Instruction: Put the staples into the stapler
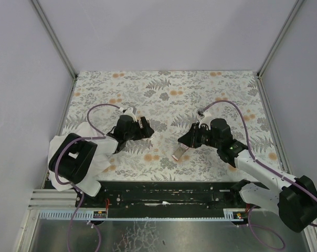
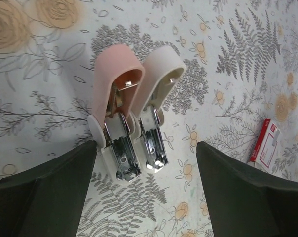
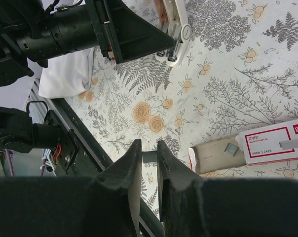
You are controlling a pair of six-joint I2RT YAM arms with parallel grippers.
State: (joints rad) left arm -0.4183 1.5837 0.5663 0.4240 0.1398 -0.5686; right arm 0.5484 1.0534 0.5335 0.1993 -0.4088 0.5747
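Red staple box [image 3: 275, 142], tan tray [image 3: 213, 157] slid out, just beside right gripper [image 3: 149, 148] | its fingers nearly closed on grey staple strip [image 3: 149, 157] | left gripper [image 2: 145, 148] spread wide, empty, flanking opened stapler [image 2: 131, 113] on floral cloth [image 1: 200, 89].

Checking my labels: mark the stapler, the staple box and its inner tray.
stapler [image 2: 114, 66], left wrist view, on its pink cover.
staple box [image 3: 275, 143], right wrist view, on its pale label.
inner tray [image 3: 210, 158], right wrist view, on its tan floor.

Pink-and-cream stapler [image 2: 117, 64], red staples box [image 2: 265, 144]
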